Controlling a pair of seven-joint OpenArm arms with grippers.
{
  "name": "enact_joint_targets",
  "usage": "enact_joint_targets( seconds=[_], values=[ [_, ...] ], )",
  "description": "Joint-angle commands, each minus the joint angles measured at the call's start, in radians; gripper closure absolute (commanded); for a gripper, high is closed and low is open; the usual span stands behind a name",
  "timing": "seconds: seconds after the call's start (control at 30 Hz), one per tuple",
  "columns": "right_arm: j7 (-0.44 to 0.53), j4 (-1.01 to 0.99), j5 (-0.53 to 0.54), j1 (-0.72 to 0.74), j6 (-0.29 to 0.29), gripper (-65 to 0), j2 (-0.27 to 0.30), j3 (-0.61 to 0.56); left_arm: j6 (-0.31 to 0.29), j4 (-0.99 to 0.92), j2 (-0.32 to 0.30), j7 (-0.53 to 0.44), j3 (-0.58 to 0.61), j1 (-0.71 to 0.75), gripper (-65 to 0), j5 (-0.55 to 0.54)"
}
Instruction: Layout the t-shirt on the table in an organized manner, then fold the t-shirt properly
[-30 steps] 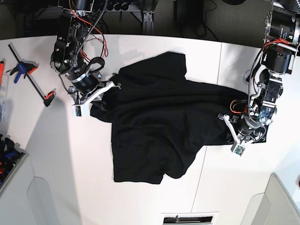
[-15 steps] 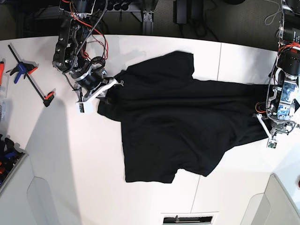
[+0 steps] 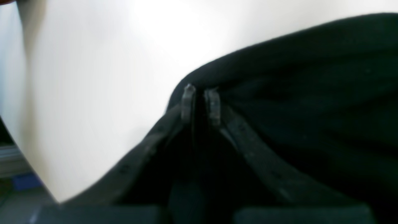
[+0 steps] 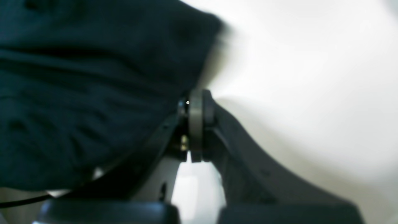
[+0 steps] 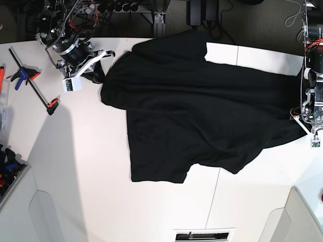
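Both tools, left point(image 5: 309, 127) and right point(image 5: 96, 64), clenched on the t-shirt point(image 5: 192, 106), have spread apart; we've stretched it wider across the worktop point(image 5: 101, 191).

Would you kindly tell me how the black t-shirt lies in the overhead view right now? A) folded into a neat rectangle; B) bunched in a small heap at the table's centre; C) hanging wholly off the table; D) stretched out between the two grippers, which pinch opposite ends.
D: the t-shirt spreads across the table between the right gripper and the left gripper, each shut on an end.
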Motion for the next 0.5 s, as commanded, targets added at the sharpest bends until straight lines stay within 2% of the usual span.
enact_joint_targets(
  seconds=[0.0,0.07,0.2,0.3,0.4,0.47],
  values=[
    [0.016,0.025,0.031,0.006,0.005,0.0,0.006,0.015,-0.051,0.011,-0.019,0.024,-0.027,-0.014,-5.7,-0.034],
    [0.021,0.039,0.075,0.006,0.005,0.0,0.005,0.035,-0.132,0.037,-0.019,0.024,-0.074,-0.014,-5.7,-0.102],
    [0.031,0.056,0.164,0.019,0.012,0.0,0.004,0.048,-0.254,0.139,-0.019,0.024,-0.133,-0.014,-5.7,-0.249],
    [0.030,0.055,0.164,0.063,0.016,0.0,-0.010,0.048,-0.323,0.227,-0.012,0.000,-0.132,-0.014,-5.7,-0.277],
    [0.030,0.050,0.142,0.130,0.015,0.0,-0.034,0.047,-0.335,0.266,0.010,-0.061,-0.130,-0.018,-5.7,-0.256],
    [0.030,0.034,0.128,0.182,0.015,0.0,-0.051,0.045,-0.335,0.264,0.027,-0.067,-0.129,-0.031,-5.7,-0.249]
  ],
)
